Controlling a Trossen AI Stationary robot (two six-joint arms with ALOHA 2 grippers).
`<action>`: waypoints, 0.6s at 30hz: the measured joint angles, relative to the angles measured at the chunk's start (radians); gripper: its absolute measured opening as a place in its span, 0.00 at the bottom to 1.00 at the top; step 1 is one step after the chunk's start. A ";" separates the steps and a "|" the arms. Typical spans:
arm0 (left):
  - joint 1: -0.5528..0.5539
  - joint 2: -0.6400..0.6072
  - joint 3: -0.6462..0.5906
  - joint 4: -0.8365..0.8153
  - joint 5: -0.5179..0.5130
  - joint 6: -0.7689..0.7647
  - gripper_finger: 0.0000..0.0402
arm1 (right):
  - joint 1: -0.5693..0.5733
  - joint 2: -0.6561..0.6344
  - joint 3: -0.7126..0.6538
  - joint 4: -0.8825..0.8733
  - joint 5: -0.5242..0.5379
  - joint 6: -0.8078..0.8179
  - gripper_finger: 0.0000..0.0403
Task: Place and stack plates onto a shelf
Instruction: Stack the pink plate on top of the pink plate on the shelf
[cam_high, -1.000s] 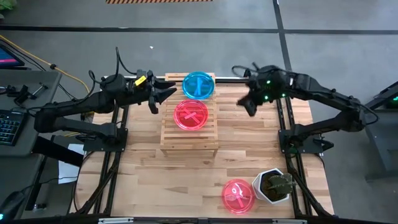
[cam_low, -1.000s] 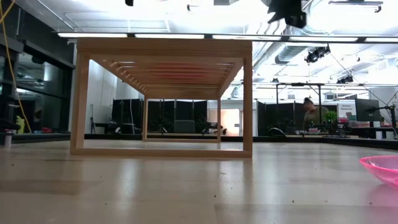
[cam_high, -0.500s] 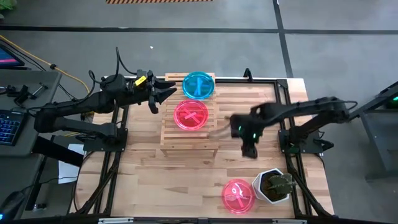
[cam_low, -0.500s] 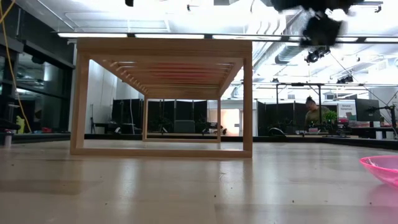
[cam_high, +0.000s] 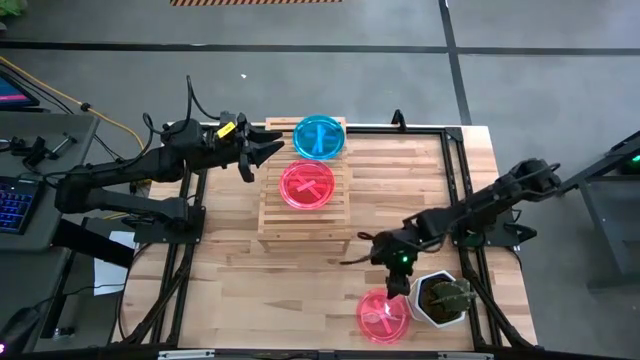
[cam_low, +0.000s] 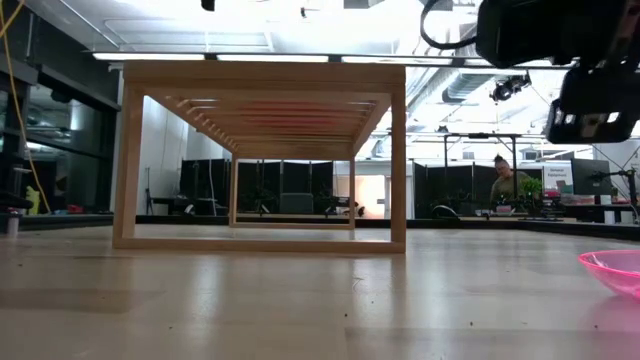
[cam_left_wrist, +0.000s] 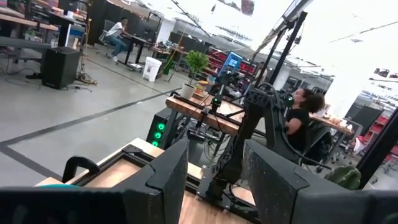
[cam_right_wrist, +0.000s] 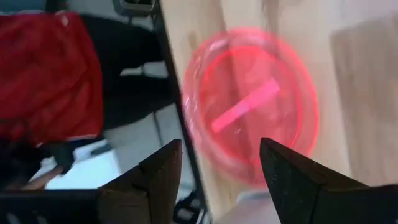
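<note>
A teal plate (cam_high: 319, 137) lies on the far end of the slatted wooden shelf (cam_high: 305, 225), and a pink plate (cam_high: 307, 185) lies on its middle. Another pink plate (cam_high: 383, 315) rests on the table near the front edge. My right gripper (cam_high: 396, 280) hovers open just above and beyond this plate. In the right wrist view the plate (cam_right_wrist: 255, 118) shows between and past the fingertips, untouched. My left gripper (cam_high: 270, 152) waits open at the shelf's far left corner, holding nothing.
A white plant pot (cam_high: 438, 298) stands right beside the pink plate on the table, toward the table's right edge. Bare tabletop (cam_high: 260, 290) lies in front of the shelf. In the low view a person (cam_low: 505, 180) sits far off in the room.
My right gripper has swept from the table's far right, beside the shelf's far end, toward the near edge. It has come down over the pink plate beside the pot. The plates and the left arm have kept still.
</note>
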 joint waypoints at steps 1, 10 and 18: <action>0.000 0.000 0.000 0.000 0.000 0.000 0.36 | 0.009 0.004 0.000 0.005 0.032 -0.002 0.49; 0.000 0.000 0.000 0.001 -0.002 -0.009 0.36 | 0.065 0.120 0.000 0.035 0.146 -0.048 0.49; 0.000 0.000 0.000 0.002 -0.004 -0.009 0.36 | 0.097 0.217 0.000 0.042 0.214 -0.086 0.49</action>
